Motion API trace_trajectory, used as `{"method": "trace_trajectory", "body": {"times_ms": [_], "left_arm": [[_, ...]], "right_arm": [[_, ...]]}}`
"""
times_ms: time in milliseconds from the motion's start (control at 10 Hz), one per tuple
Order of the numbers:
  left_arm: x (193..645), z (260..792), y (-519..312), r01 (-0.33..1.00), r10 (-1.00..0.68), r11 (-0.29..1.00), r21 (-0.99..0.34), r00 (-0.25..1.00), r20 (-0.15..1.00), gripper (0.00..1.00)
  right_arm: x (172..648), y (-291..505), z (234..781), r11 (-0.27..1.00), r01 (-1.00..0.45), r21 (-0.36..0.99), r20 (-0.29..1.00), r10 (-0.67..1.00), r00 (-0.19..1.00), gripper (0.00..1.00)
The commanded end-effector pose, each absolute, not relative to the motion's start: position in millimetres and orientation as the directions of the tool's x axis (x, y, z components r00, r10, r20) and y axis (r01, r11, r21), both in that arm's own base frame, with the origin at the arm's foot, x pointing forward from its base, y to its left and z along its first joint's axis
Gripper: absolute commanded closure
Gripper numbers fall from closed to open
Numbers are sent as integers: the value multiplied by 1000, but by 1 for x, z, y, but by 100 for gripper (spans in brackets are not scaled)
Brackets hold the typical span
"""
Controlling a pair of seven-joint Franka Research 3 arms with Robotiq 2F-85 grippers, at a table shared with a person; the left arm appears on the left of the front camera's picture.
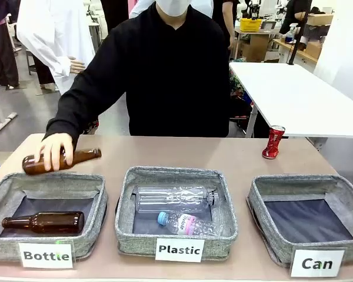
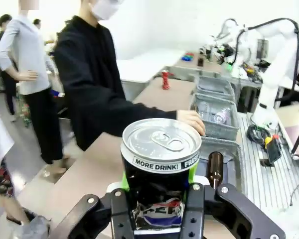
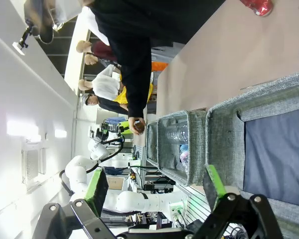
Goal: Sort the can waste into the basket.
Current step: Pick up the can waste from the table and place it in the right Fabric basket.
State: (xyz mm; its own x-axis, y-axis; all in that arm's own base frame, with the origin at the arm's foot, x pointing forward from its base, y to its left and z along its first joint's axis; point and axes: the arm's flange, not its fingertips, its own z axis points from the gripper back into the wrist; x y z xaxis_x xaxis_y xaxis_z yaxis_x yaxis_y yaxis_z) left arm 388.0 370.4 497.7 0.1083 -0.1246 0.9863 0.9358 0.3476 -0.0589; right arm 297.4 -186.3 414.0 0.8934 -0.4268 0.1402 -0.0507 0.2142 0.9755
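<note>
The left jaws were clenched on the black can (image 2: 161, 149), green pads (image 2: 193, 172) pressed against its sides. We saw its round silver top with the ring pull, and a pale band reading "MORE DRINK" under the rim; its lower body was crumpled and partly hidden behind the black housing of the jaws, so the print there was hard to read. Just beyond the can, a person's hand (image 2: 192, 121) held a brown bottle above the tan worktop (image 1: 223, 153); far beyond it stood the red can (image 1: 273, 142), dented and leaning, too small from there for us to read any print.

The right jaws were released, spread wide with nothing between them. On the right of their view lay the basket (image 3: 224, 134), its grey woven wall around a smooth dark base, one side cut off by the frame edge. Past the basket the red can was clipped by the picture's border.
</note>
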Motion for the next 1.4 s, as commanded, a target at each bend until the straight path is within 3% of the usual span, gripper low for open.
{"method": "trace_trajectory", "body": {"times_ms": [0,400,900,1300], "left_arm": [[370,483,364,917,-67,394,-59,93,993,59],[373,483,346,936,-83,348,-52,86,993,59],[415,528,202,994,-503,113,7,51,863,59],[423,525,190,991,-495,132,2,64,866,59]], "right_arm": [[297,-187,414,213,-77,974,163,-425,890,0],[297,-187,414,213,-77,974,163,-425,890,0],[297,-187,414,213,-77,974,163,-425,890,0],[297,-187,414,213,-77,974,163,-425,890,0]]}}
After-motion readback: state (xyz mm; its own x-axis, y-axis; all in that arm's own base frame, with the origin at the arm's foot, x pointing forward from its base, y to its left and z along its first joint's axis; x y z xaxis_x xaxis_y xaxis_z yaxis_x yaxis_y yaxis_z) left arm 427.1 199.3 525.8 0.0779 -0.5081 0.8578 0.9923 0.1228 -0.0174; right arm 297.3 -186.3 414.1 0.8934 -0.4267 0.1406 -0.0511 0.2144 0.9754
